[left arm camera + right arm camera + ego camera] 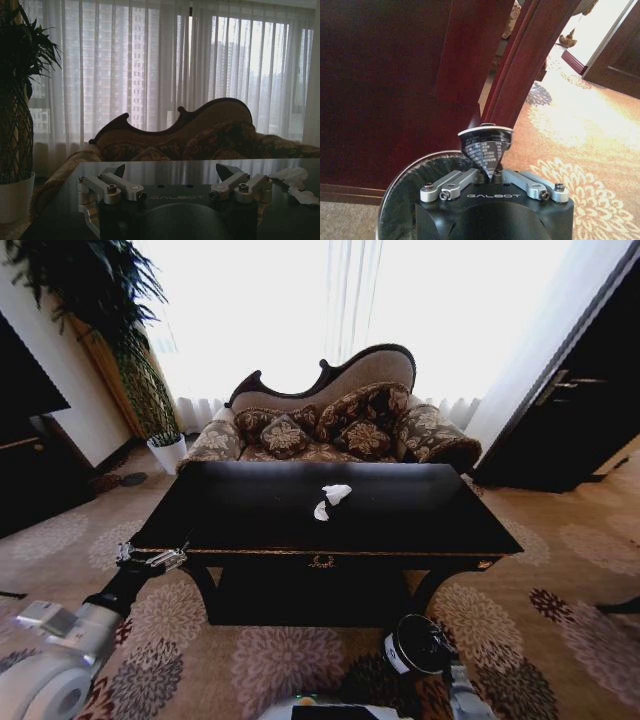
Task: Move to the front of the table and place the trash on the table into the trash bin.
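Low down, the right gripper (pixel 492 176) is clamped on a flattened dark shiny printed scrap (pixel 486 146) above the dark cylindrical trash bin (pixel 420 643). Wide apart, the left gripper (pixel 171 181) hovers at the glossy black table's (pixel 240 515) edge, crumpled white papers (pixel 331 498) mid-table.

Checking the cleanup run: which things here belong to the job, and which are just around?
Job: table, white paper scraps on it, trash bin on the floor, dark printed item pinched by right gripper above the bin, open left gripper by the table's left front corner.
Around: sofa, potted plant, curtains.
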